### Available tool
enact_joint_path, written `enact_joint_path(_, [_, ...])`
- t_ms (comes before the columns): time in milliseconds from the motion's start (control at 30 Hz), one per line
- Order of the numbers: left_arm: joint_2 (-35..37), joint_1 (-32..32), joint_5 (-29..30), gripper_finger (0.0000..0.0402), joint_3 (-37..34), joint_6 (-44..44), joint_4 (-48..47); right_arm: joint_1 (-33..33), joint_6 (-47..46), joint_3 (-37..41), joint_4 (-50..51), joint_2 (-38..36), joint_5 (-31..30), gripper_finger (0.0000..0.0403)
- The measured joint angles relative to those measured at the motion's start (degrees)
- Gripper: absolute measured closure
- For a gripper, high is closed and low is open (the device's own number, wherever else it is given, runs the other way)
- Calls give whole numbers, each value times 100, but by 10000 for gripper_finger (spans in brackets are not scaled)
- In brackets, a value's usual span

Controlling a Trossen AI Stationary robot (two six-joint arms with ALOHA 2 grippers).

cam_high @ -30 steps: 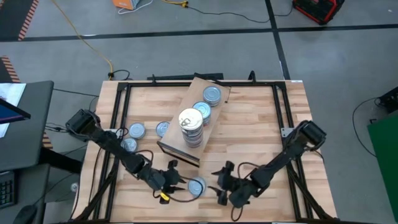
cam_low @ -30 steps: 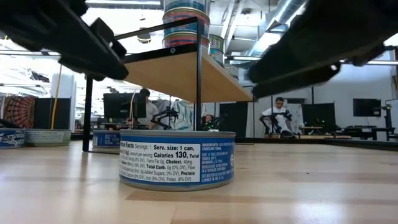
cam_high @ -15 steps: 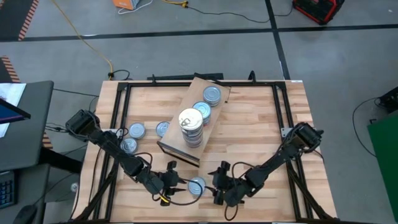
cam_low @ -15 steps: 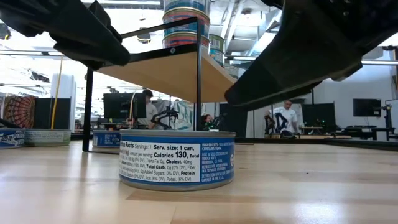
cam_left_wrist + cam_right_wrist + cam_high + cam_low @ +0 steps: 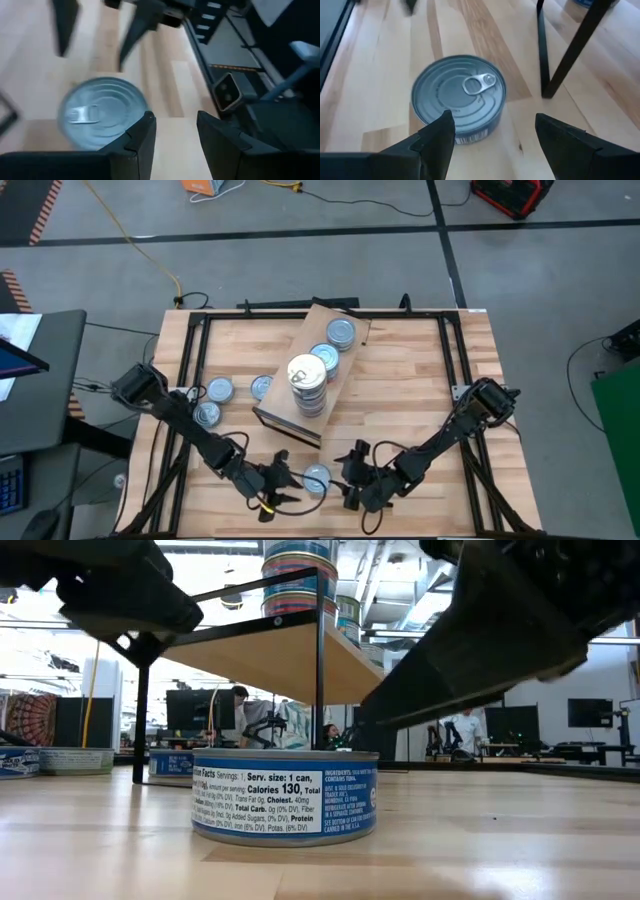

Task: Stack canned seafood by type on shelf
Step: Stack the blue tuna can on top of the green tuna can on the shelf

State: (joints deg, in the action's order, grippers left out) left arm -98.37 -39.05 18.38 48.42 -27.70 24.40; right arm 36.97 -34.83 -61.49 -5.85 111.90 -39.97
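Note:
A blue-labelled can with a silver pull-tab top rests on its base near the table's front edge, large in the low view. My left gripper stands open just left of it; in its wrist view the can lies beside the fingers, not between them. My right gripper is wide open just right of the can, which sits ahead of its fingertips. The shelf stands on black legs and carries a tall can stack and two silver-topped cans.
Three more cans sit on the table left of the shelf. The shelf's black front leg stands close behind the can. A black frame rail runs along the table's sides.
My right gripper has edged toward the table's left, closer to the front can. My left gripper has shifted a little toward the near edge beside the can. The can has not moved.

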Motion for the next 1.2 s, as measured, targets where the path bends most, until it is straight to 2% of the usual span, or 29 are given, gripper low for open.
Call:
enact_joint_path(133, [-292,12,-83,260,241,233,-143,0,38,-5,-65,-2,1,101])
enact_joint_path(333, [-295,69,567,260,567,1091,-1094,-65,85,-5,-27,0,129,101])
enact_joint_path(433, [-301,83,613,260,567,1497,-1190,-81,93,-5,-5,42,129,101])
enact_joint_path(667, [-299,110,600,260,567,1648,-1210,-118,21,-11,-59,280,269,101])
enact_joint_path(800, [-299,118,288,260,582,1436,-1230,-146,-128,-21,92,341,268,101])
enact_joint_path(1033, [-299,129,196,260,1003,1474,-1974,-227,-477,13,657,385,346,101])
enact_joint_path(1200, [-297,131,201,260,1200,1695,-2157,-224,-673,0,831,360,317,101])
